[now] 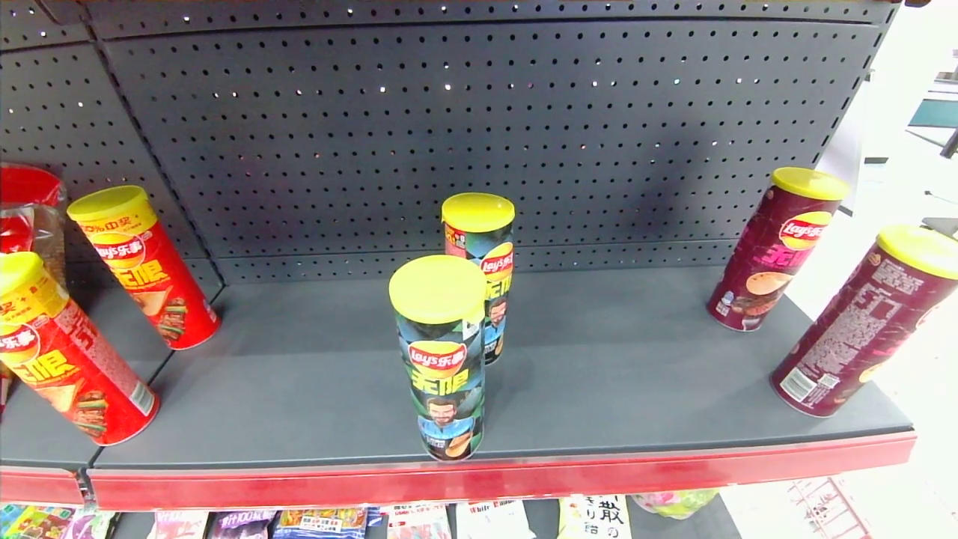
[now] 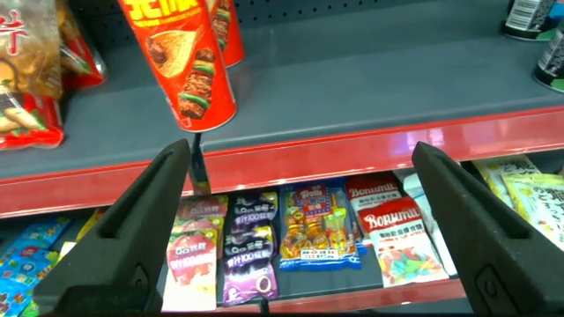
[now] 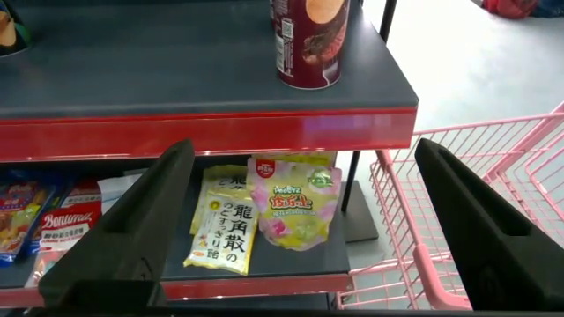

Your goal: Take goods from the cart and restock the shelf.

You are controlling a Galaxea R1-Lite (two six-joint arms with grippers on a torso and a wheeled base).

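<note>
Left gripper [image 2: 300,154]: hovering, jaws standing wide apart, facing the red-edged grey metal shelf [image 2: 352,79].
Right gripper [image 3: 304,151]: gaping empty near the pink wire cart [image 3: 441,211].

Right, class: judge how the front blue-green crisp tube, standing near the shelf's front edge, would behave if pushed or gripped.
The front blue-green tube is tall and narrow on a small base, so a high push would probably tip it. Being round, it would likely roll once down. Its smooth wall may slip in a loose grip.
</note>
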